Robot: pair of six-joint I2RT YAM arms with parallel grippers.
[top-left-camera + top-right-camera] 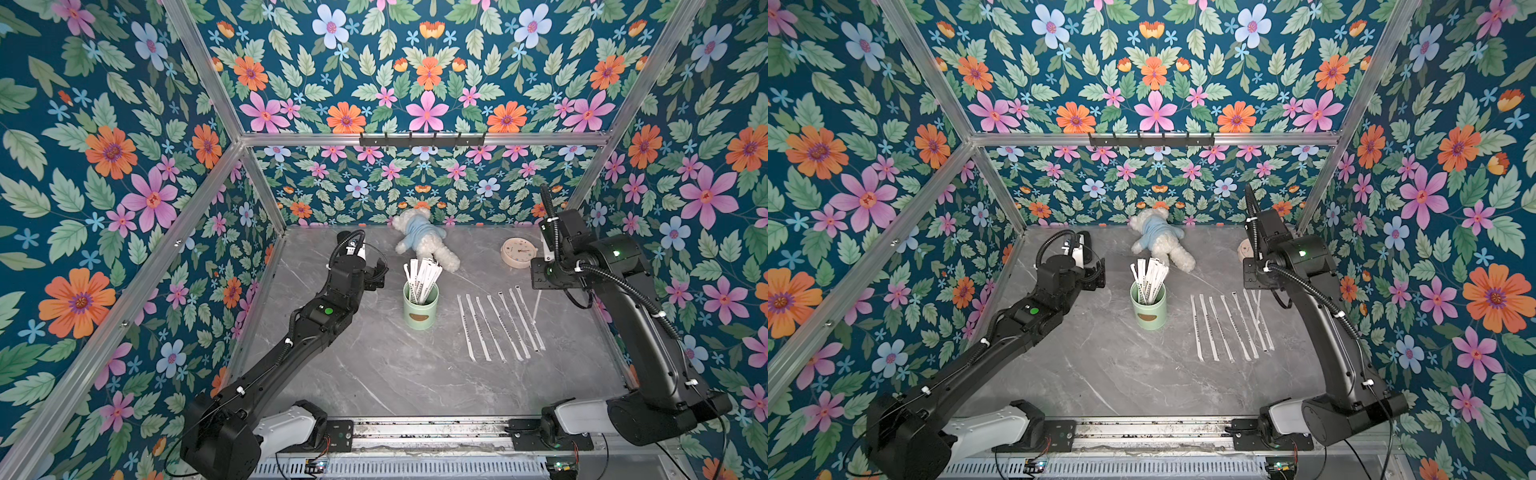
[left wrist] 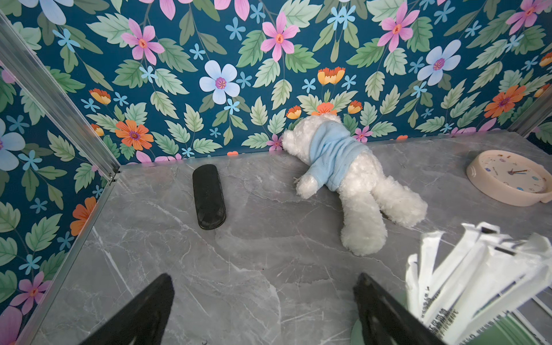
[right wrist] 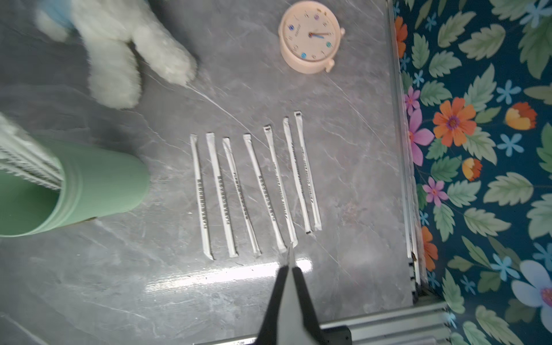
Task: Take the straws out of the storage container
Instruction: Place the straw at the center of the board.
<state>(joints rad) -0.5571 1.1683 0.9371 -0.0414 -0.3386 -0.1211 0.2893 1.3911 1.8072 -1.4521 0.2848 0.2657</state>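
The storage container, a mint-green cup (image 1: 420, 309) (image 1: 1149, 309) (image 3: 89, 185), stands mid-table with several white wrapped straws (image 1: 422, 276) (image 1: 1148, 276) (image 2: 478, 274) fanning out of it. Several more straws (image 1: 498, 324) (image 1: 1229, 328) (image 3: 254, 185) lie in a row on the table to its right. My left gripper (image 1: 378, 274) (image 2: 263, 298) hovers just left of the cup, open and with nothing between its fingers. My right gripper (image 3: 289, 267) is above the far end of the row, shut on one straw (image 1: 537, 305) (image 3: 289, 298) that hangs down from it.
A white plush bear in a blue top (image 1: 424, 243) lies behind the cup against the back wall. A round pinkish clock (image 1: 517, 251) sits at the back right, and a black case (image 2: 208, 197) lies at the back left. Floral walls with aluminium rails enclose the table.
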